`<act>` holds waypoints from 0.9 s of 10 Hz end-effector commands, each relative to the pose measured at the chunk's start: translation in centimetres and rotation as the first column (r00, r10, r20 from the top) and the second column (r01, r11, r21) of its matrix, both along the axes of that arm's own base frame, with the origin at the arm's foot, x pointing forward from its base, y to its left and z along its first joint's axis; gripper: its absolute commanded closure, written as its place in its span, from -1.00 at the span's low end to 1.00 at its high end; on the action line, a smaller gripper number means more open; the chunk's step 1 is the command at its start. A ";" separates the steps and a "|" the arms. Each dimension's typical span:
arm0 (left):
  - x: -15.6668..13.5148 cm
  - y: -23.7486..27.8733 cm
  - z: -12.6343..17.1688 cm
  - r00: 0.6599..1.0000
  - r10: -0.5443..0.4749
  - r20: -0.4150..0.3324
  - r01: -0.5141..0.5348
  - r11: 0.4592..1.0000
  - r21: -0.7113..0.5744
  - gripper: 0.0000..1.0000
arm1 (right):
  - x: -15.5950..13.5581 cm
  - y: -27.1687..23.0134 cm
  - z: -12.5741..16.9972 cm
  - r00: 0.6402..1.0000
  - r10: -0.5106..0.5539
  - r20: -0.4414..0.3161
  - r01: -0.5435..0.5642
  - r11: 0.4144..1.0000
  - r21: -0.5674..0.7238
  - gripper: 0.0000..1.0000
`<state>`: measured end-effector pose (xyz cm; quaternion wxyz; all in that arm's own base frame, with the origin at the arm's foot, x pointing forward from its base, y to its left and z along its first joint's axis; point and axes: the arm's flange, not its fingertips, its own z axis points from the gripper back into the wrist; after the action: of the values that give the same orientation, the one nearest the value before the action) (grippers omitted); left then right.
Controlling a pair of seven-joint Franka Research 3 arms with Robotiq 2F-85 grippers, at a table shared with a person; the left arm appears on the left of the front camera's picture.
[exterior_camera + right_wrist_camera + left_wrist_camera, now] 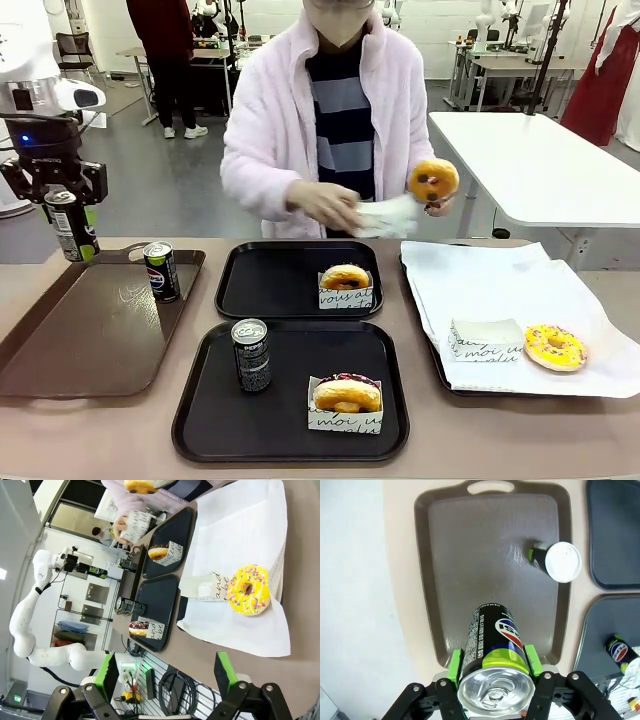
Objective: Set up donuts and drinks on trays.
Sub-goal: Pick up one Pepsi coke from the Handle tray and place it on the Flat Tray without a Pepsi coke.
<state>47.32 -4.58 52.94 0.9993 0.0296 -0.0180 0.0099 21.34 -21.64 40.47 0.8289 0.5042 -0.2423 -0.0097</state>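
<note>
**Held can, drinkless tray to its right**

Our left tool (492, 666) grips an upright can (72, 235) above the brown tray's (60, 340) far left edge. The far black tray (262, 280), with one donut (345, 276) and no drink, lies to the can's right, so we judge a rightward carry comes next. Our right tool (165, 670) hangs wide open near the yellow donut (248, 590).

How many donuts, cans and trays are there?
Donuts: 4
Cans: 3, one held by the left gripper
Black trays: 2
Brown tray: 1
Paper-lined tray: 1
Total: 11
</note>
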 end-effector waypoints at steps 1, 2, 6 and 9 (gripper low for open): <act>-0.4 0.7 -0.2 1.000 0.004 0.020 -0.004 1.000 -0.005 1.00 | 0.0 0.1 -0.1 1.000 0.001 0.017 -0.001 1.000 0.010 -1.00; -0.8 1.4 0.2 0.999 0.020 0.038 -0.020 1.000 -0.009 1.00 | 0.0 0.1 -0.1 1.000 0.001 0.017 -0.001 1.000 0.010 -1.00; -0.6 0.3 0.1 1.000 0.006 0.004 -0.006 1.000 -0.001 -0.16 | 0.0 0.1 -0.1 1.000 0.001 0.017 -0.001 1.000 0.010 -1.00; 0.3 -5.0 -0.5 0.999 -0.035 0.019 0.035 0.998 -0.045 -0.16 | 0.0 0.1 -0.1 1.000 0.001 0.017 -0.001 1.000 0.010 -1.00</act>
<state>46.85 -8.00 52.36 0.9995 0.0232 -0.0186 -0.0108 21.34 -21.64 40.47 0.8289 0.5042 -0.2422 -0.0096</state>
